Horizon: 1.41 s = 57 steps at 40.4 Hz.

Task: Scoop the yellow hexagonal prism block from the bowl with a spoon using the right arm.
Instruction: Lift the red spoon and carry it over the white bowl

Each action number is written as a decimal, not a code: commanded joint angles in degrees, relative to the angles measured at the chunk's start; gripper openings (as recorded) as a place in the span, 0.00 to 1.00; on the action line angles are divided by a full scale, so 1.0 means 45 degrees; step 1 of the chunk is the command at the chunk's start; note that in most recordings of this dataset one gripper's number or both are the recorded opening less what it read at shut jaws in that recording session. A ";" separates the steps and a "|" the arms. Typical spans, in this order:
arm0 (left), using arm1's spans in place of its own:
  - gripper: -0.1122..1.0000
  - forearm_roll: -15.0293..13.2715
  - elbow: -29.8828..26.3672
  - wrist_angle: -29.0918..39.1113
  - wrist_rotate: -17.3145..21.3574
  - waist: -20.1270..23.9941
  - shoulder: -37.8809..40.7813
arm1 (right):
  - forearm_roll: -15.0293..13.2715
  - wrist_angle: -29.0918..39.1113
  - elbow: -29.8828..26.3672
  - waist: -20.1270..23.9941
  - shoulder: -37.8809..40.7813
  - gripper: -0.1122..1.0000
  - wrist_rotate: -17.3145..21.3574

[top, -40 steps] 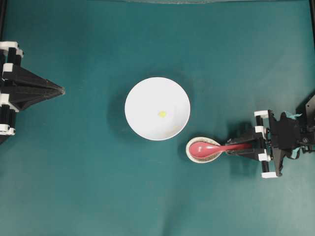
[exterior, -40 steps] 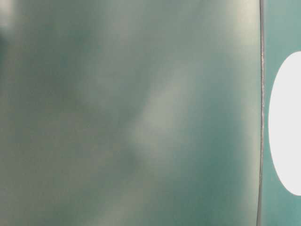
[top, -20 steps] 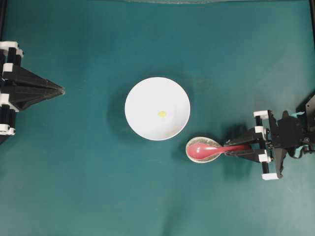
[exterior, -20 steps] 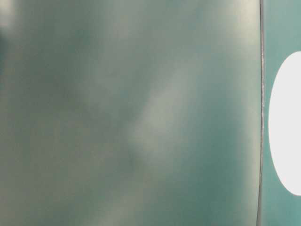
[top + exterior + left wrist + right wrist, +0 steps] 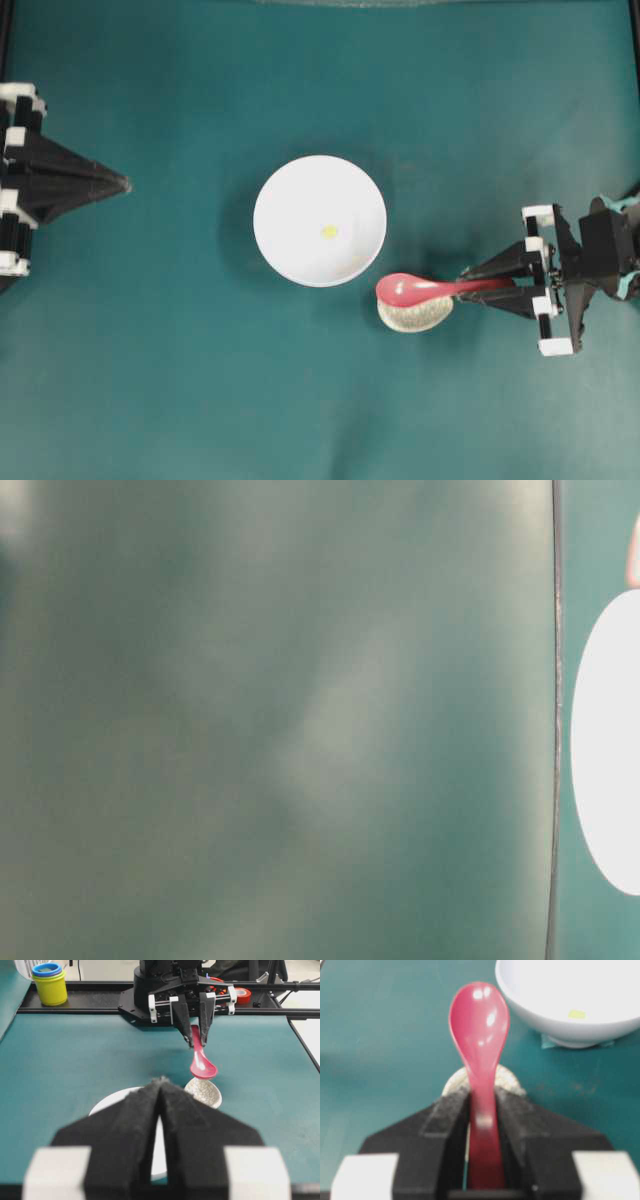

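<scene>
Your right gripper (image 5: pixel 497 287): jaws pinching spoon (image 5: pixel 480 1040) handle, partly closed around it. Spoon glossy pink-red, deep oval head, lifted clear above speckled egg-shaped rest (image 5: pixel 413 315). Your left gripper (image 5: pixel 160 1091): pointed black fingers pressed together, holding nothing. Bowl (image 5: pixel 290 200) white, round, smooth, just beyond spoon tip. Yellow hexagonal prism block (image 5: pixel 329 231) tiny, faceted, inside bowl, well ahead of right claw.

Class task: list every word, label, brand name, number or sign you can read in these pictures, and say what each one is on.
None can be read. The spoon, bowl, spoon rest, table mat and yellow cup bear no writing; the red tape roll is too small to tell.
</scene>
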 commanded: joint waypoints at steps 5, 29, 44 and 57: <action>0.12 0.0039 -0.0332 -0.0059 0.0020 0.0039 -0.0117 | -0.0020 0.2363 -0.0859 -0.1094 -0.1777 0.31 -0.1094; 0.12 0.0039 -0.0449 0.1016 0.0078 0.0020 -0.0801 | -0.0254 0.8574 -0.3477 -0.3809 -0.3301 0.31 -0.2617; 0.12 0.0039 -0.0586 0.2129 -0.0020 0.0039 -0.1328 | -0.0371 1.1055 -0.4766 -0.5000 -0.3281 0.31 -0.2617; 0.12 0.0039 -0.0547 0.2402 0.0078 0.0039 -0.1113 | -0.0371 1.3770 -0.6211 -0.5723 -0.2812 0.31 -0.2402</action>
